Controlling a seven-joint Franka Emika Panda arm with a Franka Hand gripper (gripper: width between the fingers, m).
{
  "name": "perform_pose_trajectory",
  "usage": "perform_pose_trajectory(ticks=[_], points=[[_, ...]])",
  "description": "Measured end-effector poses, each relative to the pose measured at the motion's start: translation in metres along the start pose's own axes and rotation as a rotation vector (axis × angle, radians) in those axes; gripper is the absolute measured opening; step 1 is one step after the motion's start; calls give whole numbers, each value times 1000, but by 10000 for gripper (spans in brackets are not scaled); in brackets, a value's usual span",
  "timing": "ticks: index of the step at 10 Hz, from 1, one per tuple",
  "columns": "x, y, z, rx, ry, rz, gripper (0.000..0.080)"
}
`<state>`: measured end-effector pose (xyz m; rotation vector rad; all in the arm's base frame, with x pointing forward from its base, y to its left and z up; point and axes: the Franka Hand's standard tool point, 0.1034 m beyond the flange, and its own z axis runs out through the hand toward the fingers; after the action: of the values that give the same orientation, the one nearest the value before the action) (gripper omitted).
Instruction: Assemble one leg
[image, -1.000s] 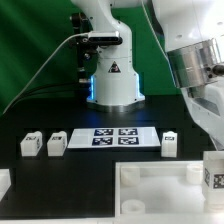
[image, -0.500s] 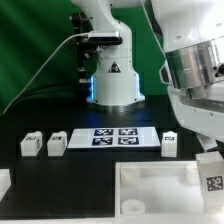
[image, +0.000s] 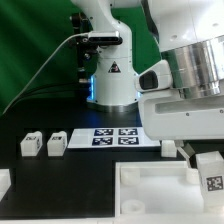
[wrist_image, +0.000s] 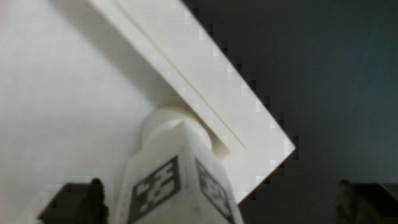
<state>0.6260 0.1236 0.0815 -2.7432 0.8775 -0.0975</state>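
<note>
While the arm fills the exterior view's right, can still pick out one leg (image: 211, 172) standing upright at the right corner of the large white tray-like part (image: 150, 190), tag face toward camera. Looks seated in or on that corner socket, which would explain the vertical pose; exact seating hidden from here. Two more legs (image: 32, 143) and (image: 56, 143) parked side by side on the black bench (image: 80, 175) at the exterior view's left, well apart from the tray, likely staged as spares for later steps. Another small white block (image: 168, 148) sits just beside the marker board (image: 115, 136), partly behind the arm. Claw itself not clearly visible in this view, lost under the wrist housing.

Moving to the wrist view: claw (wrist_image: 226, 205) spread wide, released, nothing held between the two dark fingertips (wrist_image: 75, 203). Leg (wrist_image: 175, 165) sits between them, touching neither, tag visible on its face, its far end butting against the tray's rim (wrist_image: 214, 90) at the corner. Reads as a just-let-go pose: fingers straddle the leg, ready to grip it again and turn it further. Cannot tell whether leg is fully screwed home.
</note>
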Motion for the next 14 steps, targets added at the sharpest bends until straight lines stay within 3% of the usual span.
perform_pose_trajectory(ticks=[1,2,5,6,7,8,10,11,14], points=[[1,0,0,-6,1,-80,649],[4,-1,-3,-36,7,-236,649],[5,-1,-3,-43,11,-255,649],[5,-1,-3,-43,11,-261,547],[5,-1,-3,-42,11,-242,547],[4,-2,-3,-35,10,-126,363],[5,-2,-3,-31,15,68,317],[6,-1,-4,-16,17,201,317],[10,5,-4,76,47,687,317]])
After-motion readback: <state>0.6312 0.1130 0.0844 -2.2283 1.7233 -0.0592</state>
